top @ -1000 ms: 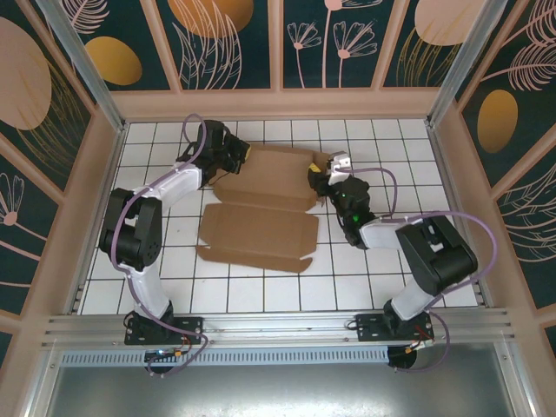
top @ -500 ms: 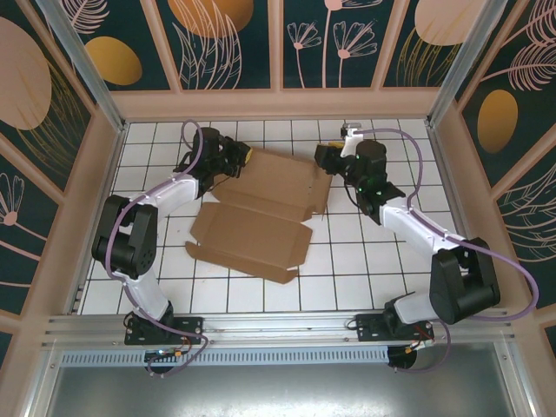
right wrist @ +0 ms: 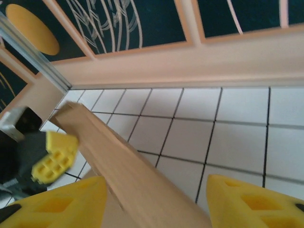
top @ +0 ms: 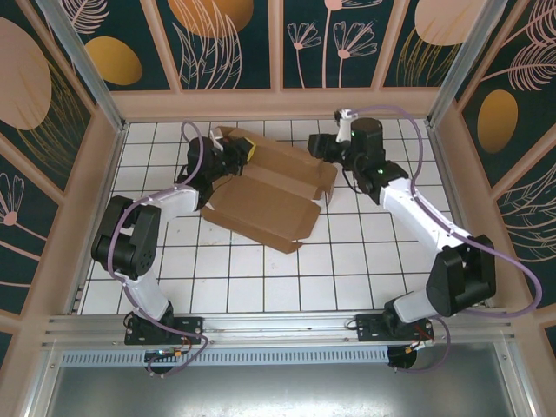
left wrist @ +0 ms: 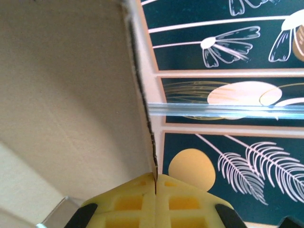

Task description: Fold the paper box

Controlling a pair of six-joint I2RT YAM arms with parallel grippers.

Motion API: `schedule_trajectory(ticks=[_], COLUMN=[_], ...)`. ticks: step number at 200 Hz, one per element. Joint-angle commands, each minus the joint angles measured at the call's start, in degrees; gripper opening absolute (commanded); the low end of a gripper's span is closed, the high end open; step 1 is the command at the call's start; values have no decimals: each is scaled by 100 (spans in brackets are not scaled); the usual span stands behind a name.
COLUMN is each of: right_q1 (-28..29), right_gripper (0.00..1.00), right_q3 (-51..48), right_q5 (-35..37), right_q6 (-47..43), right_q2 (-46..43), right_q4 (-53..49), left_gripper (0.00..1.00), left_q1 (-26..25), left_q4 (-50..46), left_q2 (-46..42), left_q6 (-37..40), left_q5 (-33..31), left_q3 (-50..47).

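The paper box (top: 261, 208) lies opened out on the tiled table (top: 365, 261) toward the far side, its long axis slanting from far left to near right, with the far-left corner tilted up. The left gripper (top: 247, 154) pinches that raised edge, its fingers (left wrist: 137, 202) pressed together on the cardboard. The right gripper (top: 323, 149) is at the far-right flap with its fingers (right wrist: 251, 202) spread — whether they touch the flap is unclear.

Free room and obstacles. The tilted paper box (top: 269, 187) occupies the far middle of the bench (top: 347, 269), spanning the gap between left gripper (left wrist: 155, 190) and right gripper (right wrist: 152, 199). The near tiles are open. The back wall (top: 278, 102) stands close behind.
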Motion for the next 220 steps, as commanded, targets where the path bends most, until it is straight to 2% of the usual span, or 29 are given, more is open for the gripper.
schedule_trajectory(ticks=[1, 32, 69, 95, 154, 168, 199, 220], right_q1=[115, 448, 605, 652, 640, 648, 657, 657], right_gripper=[60, 63, 69, 68, 62, 61, 61, 60], right_q3=[708, 1498, 1949, 2132, 1911, 1807, 1597, 1578], right_q5=[-234, -37, 554, 510, 512, 489, 428, 393], right_q6=[-403, -999, -1429, -1589, -1738, -1736, -1694, -1675], right_q2=[518, 1410, 2094, 2457, 2687, 2656, 2510, 2461], right_q4=[-776, -1465, -1717, -1894, -1778, -1713, -1512, -1493], left_gripper=[0, 0, 0, 0, 4, 8, 25, 32], left_q1=[0, 1, 0, -2, 8, 29, 63, 77], left_q4=[965, 1351, 1126, 901, 636, 616, 607, 749], left_q2=[66, 330, 370, 376, 517, 495, 484, 511], left_q6=[234, 214, 420, 519, 677, 699, 780, 811], left_q5=[408, 705, 724, 679, 693, 705, 743, 801], left_q3=[-108, -280, -228, -180, 95, 65, 52, 68])
